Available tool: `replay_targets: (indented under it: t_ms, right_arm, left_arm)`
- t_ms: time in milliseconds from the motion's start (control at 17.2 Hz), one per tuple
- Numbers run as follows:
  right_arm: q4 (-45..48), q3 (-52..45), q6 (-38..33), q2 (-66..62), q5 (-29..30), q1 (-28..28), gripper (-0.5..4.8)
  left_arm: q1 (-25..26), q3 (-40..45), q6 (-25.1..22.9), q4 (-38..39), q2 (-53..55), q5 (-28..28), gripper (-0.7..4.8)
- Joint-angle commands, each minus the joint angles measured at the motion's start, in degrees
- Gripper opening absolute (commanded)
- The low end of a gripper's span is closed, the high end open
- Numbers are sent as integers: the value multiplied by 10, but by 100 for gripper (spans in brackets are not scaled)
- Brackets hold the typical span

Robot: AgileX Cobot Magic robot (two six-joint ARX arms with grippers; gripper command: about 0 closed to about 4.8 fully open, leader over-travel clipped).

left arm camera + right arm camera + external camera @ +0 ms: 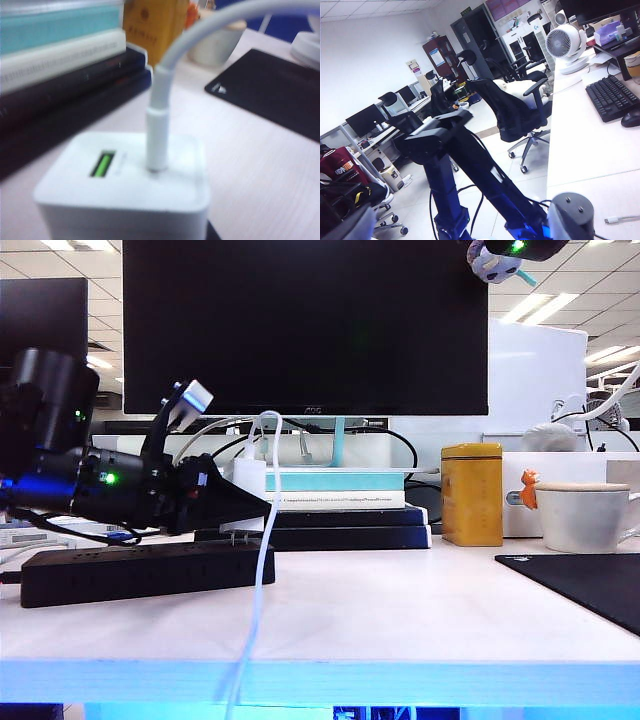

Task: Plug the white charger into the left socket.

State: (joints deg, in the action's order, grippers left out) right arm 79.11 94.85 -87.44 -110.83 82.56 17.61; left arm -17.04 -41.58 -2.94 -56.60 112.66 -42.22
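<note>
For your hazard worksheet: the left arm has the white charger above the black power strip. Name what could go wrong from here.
1. The white cable loops up from the white charger and drops over the table edge; it could tug or snag as the left pincer lowers.
2. The charger sits near the power strip's right end, so it may meet the wrong outlet or miss the strip altogether.
3. The right pincer, high above the table, cannot steady the strip if it shifts.

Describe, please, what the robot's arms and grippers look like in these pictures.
In the exterior view the left arm is matte black and chunky, with a round cylindrical joint, small green and blue lights and dark cables. Its left gripper is black and wedge-shaped. The right wrist view shows an arm segment in black with blue glow; the right gripper's open fingertips show at the bottom.
</note>
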Motion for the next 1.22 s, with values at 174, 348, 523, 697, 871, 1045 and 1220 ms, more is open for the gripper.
replay_targets:
  t_ms: [174, 348, 523, 697, 871, 1045, 1220]
  right_arm:
    - [7, 2, 24, 1, -2, 1, 479]
    - [7, 2, 26, -27, -4, 1, 35]
    - [6, 2, 31, -60, -33, 5, -5]
    - [4, 2, 3, -81, -66, 9, -5]
    - [3, 2, -8, -89, -111, 21, -5]
    - [-17, 2, 103, -90, -89, 25, -5]
    - [-115, 2, 207, -90, -84, 27, -5]
  left_arm:
    - [0, 1, 0, 9, 11, -5, 176]
    - [0, 1, -1, 12, 11, -7, 176]
    - [0, 1, -1, 13, 11, -11, 176]
    - [0, 1, 0, 13, 11, -15, 176]
    - [0, 1, 0, 13, 11, -15, 176]
    - [0, 1, 0, 13, 11, -15, 176]
    - [0, 1, 0, 12, 11, -15, 176]
